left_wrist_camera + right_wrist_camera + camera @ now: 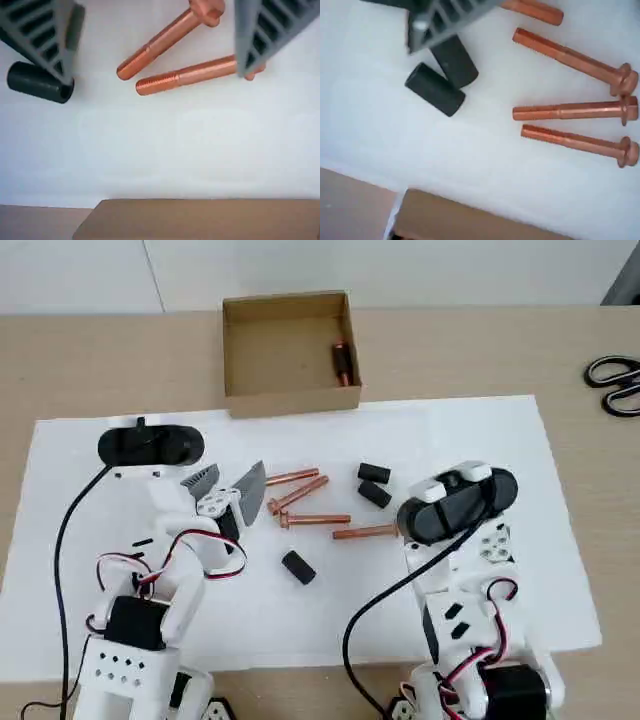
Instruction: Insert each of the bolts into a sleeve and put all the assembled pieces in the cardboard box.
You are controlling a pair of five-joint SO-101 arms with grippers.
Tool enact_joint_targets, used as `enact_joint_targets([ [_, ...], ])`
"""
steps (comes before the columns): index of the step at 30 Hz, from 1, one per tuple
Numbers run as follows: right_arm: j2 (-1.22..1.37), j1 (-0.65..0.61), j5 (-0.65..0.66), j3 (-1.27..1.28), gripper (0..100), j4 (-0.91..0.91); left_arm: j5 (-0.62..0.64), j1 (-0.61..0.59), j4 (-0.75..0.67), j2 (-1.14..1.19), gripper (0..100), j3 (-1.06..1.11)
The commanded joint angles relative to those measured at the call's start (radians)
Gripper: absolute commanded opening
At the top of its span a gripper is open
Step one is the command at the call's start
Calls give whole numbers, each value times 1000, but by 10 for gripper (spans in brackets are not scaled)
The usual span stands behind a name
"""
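Left claw (152, 75) spread wide; two bolts (159, 44) lie just ahead.

white paper sheet (480, 430) spread over tan wooden table (100, 350), lying beneath the left gripper's fingers (252, 488). black-handled scissors (612, 383) on bare table, well apart from those fingers, beyond the sheet's corner.

We note: bolts (315, 520) copper-orange, threaded at the tips; sleeves (298, 567) matte black; cardboard box (290, 400) brown; sheet (300, 625) white; tabletop (100, 360) pale tan. Left tool (236, 476) grey, fingers (37, 30) ladder-slotted. Arm bodies (130, 665) white; cables (65, 530) black; wires (180, 543) red-and-white.
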Motion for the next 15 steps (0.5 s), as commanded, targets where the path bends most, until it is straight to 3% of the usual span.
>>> enact_joint_targets([
  [1, 85, 8, -72, -20, 221, 16, -6, -5, 37, 32, 206, -24],
  [7, 501, 8, -104, -333, 221, 13, -3, -5, 206, 206, 205, -211],
  [11, 865, 2, -106, -618, 221, 130, -3, -5, 319, 328, 205, -374],
  [15, 1121, -15, -54, -815, 221, 259, -9, -20, 336, 422, 204, -440],
])
